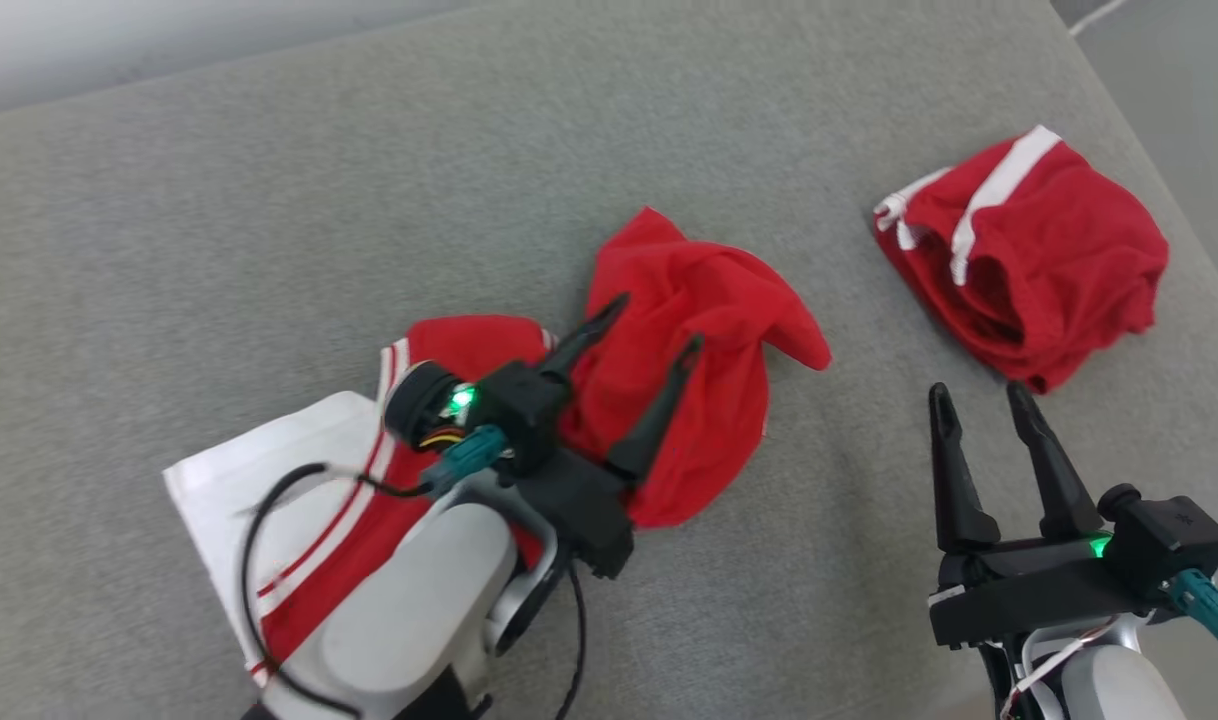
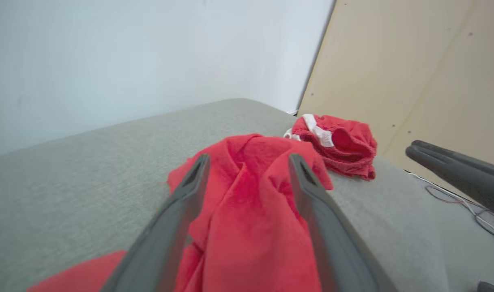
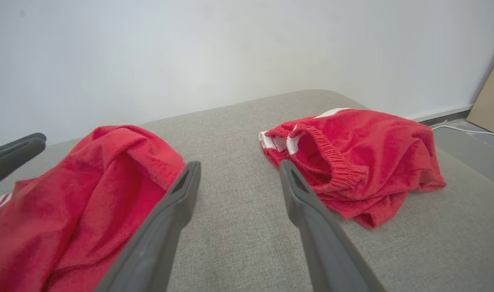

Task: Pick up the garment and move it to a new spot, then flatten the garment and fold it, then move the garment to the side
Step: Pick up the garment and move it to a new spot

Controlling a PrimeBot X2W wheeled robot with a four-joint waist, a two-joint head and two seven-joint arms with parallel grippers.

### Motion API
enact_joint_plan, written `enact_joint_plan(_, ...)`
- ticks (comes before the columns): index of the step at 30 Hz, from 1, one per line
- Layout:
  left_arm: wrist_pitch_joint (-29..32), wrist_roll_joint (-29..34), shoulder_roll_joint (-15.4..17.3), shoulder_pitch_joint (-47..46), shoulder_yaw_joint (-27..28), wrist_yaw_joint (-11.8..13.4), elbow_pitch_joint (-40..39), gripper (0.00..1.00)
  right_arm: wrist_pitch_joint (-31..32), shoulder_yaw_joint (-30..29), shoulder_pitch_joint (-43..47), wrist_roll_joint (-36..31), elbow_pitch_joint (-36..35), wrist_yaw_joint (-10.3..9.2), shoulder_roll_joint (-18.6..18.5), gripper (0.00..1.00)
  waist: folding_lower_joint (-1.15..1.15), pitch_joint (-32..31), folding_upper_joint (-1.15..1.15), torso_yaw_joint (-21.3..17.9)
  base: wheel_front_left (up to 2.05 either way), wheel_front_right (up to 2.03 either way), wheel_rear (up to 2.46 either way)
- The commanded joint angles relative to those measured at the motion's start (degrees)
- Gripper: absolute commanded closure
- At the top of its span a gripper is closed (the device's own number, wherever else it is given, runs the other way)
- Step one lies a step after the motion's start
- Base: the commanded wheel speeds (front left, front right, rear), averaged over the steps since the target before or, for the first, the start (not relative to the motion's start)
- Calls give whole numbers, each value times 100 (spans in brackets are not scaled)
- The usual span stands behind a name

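Nearest us, our right gripper (image 1: 977, 392) sat wide open and empty at 5 o'clock. Left gripper (image 1: 657, 325) was spread wide too, gripping nothing, fingers (image 1: 664, 400) straddling the crumpled red garment (image 1: 729, 290) mid-worktop (image 1: 269, 180). Risk, we reckoned: closing there bunches several layers, so flattening fails. Another red bundle (image 1: 1029, 260) lay at 2 o'clock, easy to grab by mistake.
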Motion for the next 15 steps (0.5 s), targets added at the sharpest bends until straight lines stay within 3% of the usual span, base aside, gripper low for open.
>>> enact_joint_plan(1, -41, -25, 128, 157, 91, 93, -128, 0, 21, -27, 85, -60, -34, -2, -39, 0, 0, -384, -1, 412, 0, 0, 0)
enact_joint_plan(8, -99, -191, 767, 1020, 807, 869, -1253, 0, 199, -177, 223, -179, -195, -2, -101, 0, 0, -716, -1, 871, 0, 0, 0)
enact_joint_plan(15, -132, -266, 1368, 1761, 1579, 1370, -2024, 0, 382, -192, 314, -218, -311, -2, -194, 0, 0, -919, -1, 1196, 0, 0, 0)
